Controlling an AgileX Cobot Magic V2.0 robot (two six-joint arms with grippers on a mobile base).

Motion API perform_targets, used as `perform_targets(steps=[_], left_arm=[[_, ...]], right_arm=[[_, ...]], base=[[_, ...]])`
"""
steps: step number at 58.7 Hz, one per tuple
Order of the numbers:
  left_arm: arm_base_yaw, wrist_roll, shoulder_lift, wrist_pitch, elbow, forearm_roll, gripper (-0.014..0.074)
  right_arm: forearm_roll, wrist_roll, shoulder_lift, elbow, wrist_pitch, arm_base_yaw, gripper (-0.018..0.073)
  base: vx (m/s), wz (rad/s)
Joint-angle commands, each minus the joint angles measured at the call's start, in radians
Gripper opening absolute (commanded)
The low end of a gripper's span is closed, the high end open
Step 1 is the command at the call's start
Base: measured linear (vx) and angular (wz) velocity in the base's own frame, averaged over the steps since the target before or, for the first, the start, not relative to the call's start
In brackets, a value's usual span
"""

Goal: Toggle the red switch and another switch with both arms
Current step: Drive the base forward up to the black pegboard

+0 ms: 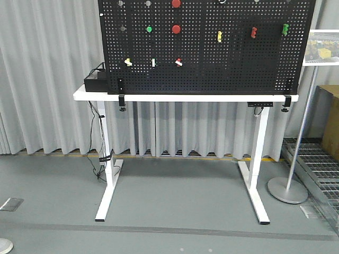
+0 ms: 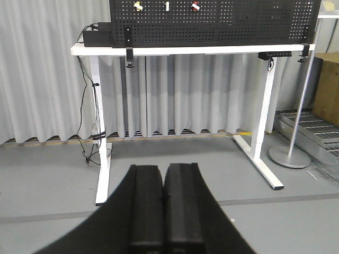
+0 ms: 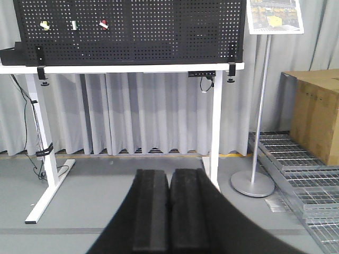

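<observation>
On the lower left of the black pegboard (image 1: 212,47), the red switch (image 1: 178,62) is a small red toggle with a white tip. The other switch (image 1: 127,62), pale yellow with a whitish lever, is on the same row further left. Both show small and far off in the left wrist view, red switch (image 2: 195,6) and yellow switch (image 2: 139,6), and in the right wrist view, red switch (image 3: 104,24) and yellow switch (image 3: 44,24). My left gripper (image 2: 163,170) and right gripper (image 3: 169,175) are shut on nothing, low over the floor and well short of the board.
A green-based toggle (image 1: 153,62) sits between the two switches. Round red buttons (image 1: 176,28), a green button (image 1: 149,29) and other toggles (image 1: 253,33) are higher up. The board stands on a white table (image 1: 185,97). A sign stand (image 3: 253,182), floor grating (image 3: 307,180) and a cardboard box (image 3: 316,114) are to the right.
</observation>
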Motion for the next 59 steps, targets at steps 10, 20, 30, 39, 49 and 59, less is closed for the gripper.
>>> perform_targets(steps=[10, 20, 30, 39, 49, 59], left_arm=[[0.002, -0.004, -0.017, -0.077, 0.02, -0.008, 0.0003], [0.002, -0.004, -0.017, -0.077, 0.02, -0.008, 0.0003], [0.002, -0.004, -0.017, -0.077, 0.02, -0.008, 0.0003], [0.002, -0.004, -0.017, -0.077, 0.02, -0.008, 0.0003], [0.002, -0.004, -0.017, -0.077, 0.02, -0.008, 0.0003], [0.002, -0.004, -0.017, -0.077, 0.02, -0.008, 0.0003]], right_arm=[[-0.002, -0.005, -0.009, 0.005, -0.081, -0.007, -0.0006], [-0.002, -0.005, -0.009, 0.005, -0.081, -0.007, -0.0006], [-0.002, -0.005, -0.009, 0.005, -0.081, -0.007, -0.0006], [-0.002, -0.005, -0.009, 0.005, -0.081, -0.007, -0.0006], [-0.002, -0.005, -0.009, 0.005, -0.081, -0.007, -0.0006], [-0.002, -0.005, -0.009, 0.005, -0.081, -0.007, -0.0006]], base=[[0.0, 0.0], [0.0, 0.0], [0.0, 0.0], [0.0, -0.01], [0.04, 0.0], [0.13, 0.01]])
